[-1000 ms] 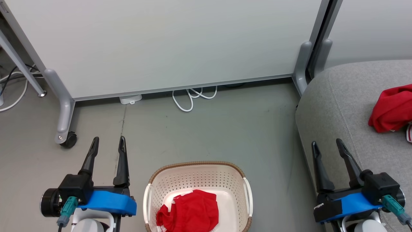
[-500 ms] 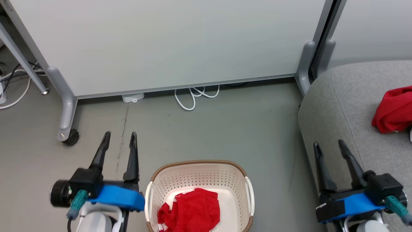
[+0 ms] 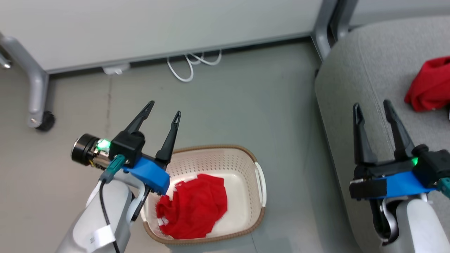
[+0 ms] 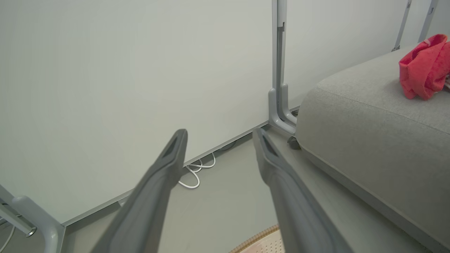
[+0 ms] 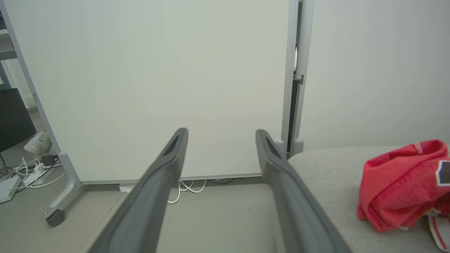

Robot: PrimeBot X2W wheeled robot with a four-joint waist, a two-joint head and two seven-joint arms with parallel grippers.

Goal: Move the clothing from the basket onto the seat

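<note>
One red garment with white trim (image 3: pixel 195 207) lies crumpled in the cream basket (image 3: pixel 242 165) on the floor. A second red garment (image 3: pixel 427 84) (image 4: pixel 423 66) (image 5: pixel 400 186) rests on the grey seat (image 3: pixel 362 63) (image 4: pixel 369 123) (image 5: pixel 327 168) at the right. My left gripper (image 3: pixel 164 109) (image 4: pixel 219 133) is open and empty, hanging by the basket's far-left rim with its fingers pointing away from me. Over the seat's left edge my right gripper (image 3: pixel 372 105) (image 5: pixel 221 131) stands open, holding nothing, left of the garment lying there.
A white partition panel on grey castor legs (image 3: pixel 37 88) runs across the back, with a second post (image 3: pixel 321 28) beside the seat. White cable loops (image 3: pixel 190 63) lie on the grey floor under the panel. More cables and a shoe (image 5: pixel 37 142) sit at far left.
The head camera has tilted down and shifted. My left gripper has lowered and swung right toward the basket. The right gripper has risen slightly. Both garments lie as before.
</note>
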